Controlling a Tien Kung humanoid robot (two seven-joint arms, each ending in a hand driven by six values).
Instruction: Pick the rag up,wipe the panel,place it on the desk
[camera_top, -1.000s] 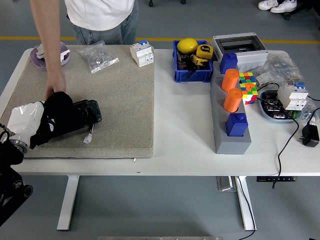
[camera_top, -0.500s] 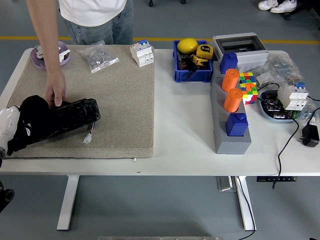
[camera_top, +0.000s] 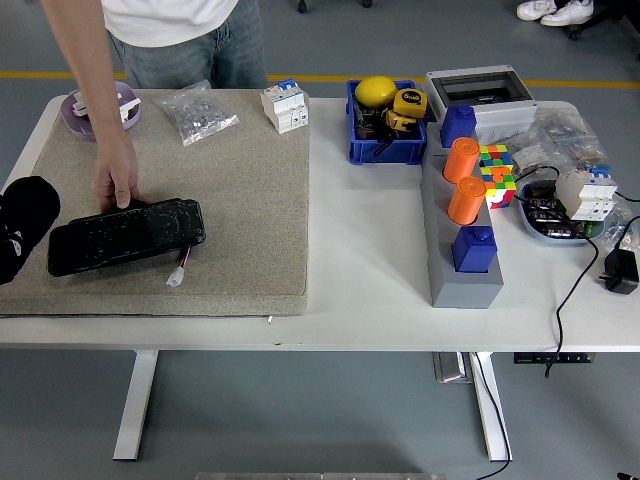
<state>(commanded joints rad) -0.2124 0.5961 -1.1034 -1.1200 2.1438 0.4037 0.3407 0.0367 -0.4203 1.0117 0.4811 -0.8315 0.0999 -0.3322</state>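
The black rag (camera_top: 27, 218) is bunched at the picture's left edge, just left of the panel and apart from it. My left hand (camera_top: 12, 240) is almost wholly hidden under the rag; only a sliver of white shows, and the rag rides with it. The black glossy panel (camera_top: 125, 235) lies flat on the beige mat (camera_top: 230, 200), slightly tilted, with a small white connector (camera_top: 176, 277) at its lower right. A person's hand (camera_top: 120, 185) presses on the panel's upper edge. My right arm is out of sight.
On the mat's far side are a purple bowl of white parts, a bag of parts (camera_top: 195, 112) and a breaker (camera_top: 283, 106). To the right stand a blue bin (camera_top: 385, 125), a grey rack with orange cylinders (camera_top: 462, 215), a colour cube (camera_top: 495, 170) and cables.
The rag has slid left off the panel to the picture's edge, uncovering the whole panel. The person's hand has stayed on the panel's top edge.
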